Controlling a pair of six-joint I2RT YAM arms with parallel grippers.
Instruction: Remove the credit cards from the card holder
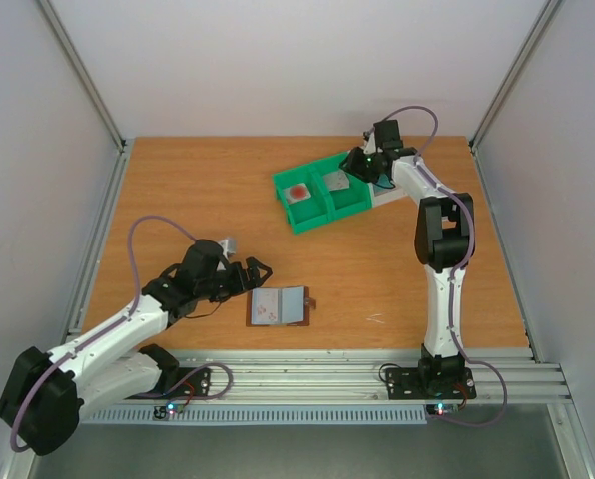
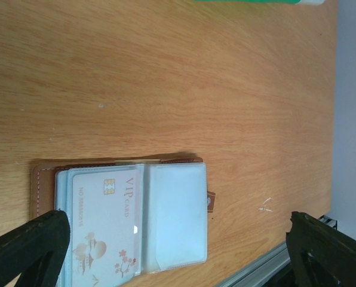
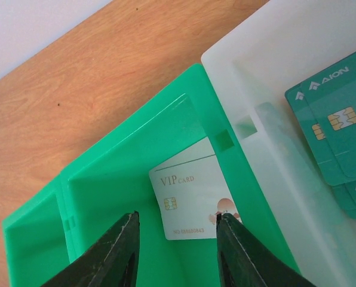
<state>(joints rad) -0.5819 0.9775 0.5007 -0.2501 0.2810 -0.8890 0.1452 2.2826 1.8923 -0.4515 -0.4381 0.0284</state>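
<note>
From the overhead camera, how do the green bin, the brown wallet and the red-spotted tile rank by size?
1. green bin, largest
2. card holder, the brown wallet lying open, clearly smaller
3. red-spotted tile, smallest
All three lie at a similar depth from the camera, so the ranking seems safe.

Lab test cell: white panels (image 1: 297,60), aluminium frame (image 1: 83,70), wooden tabletop (image 1: 178,190).
</note>
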